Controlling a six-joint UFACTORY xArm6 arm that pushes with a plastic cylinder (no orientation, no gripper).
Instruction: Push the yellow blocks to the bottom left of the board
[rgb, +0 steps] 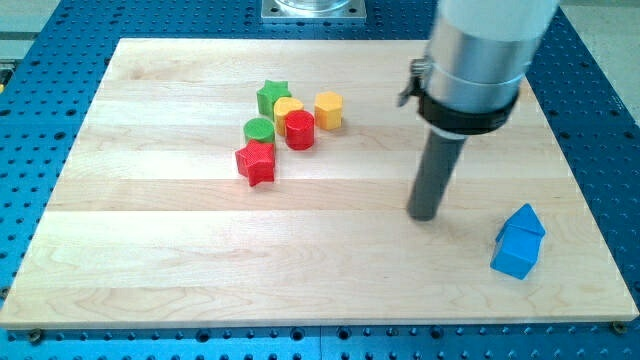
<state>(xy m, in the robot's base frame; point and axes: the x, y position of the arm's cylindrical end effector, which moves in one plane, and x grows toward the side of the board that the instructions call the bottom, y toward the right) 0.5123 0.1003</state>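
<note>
Our end effector is a plain rod with nothing to spread, press together or pinch, and my tip (425, 215) rests on the desk (150, 250) right of the frame's centre, touching no block.

The yellow blocks sit in the cluster in the upper middle of the frame. One yellow block (329, 109), roughly hexagonal, stands at the cluster's right edge, just beside the red cylinder (300, 129). The other yellow block (287, 108), its shape partly hidden, is wedged between the green star (272, 96) and the red cylinder. The green cylinder (259, 129) and the red star (256, 162) lie on the cluster's lower left side. Two blue blocks stand together at the lower right, well apart from the other blocks.

We judge the task barely begun: both yellow blocks are far from the lower left corner, and we are in the approach step. The next move calls for bringing my tip up and round to the upper right of the yellow hexagonal block, then pushing diagonally down-left. The red and green blocks lie in that path, so they may be swept along.
</note>
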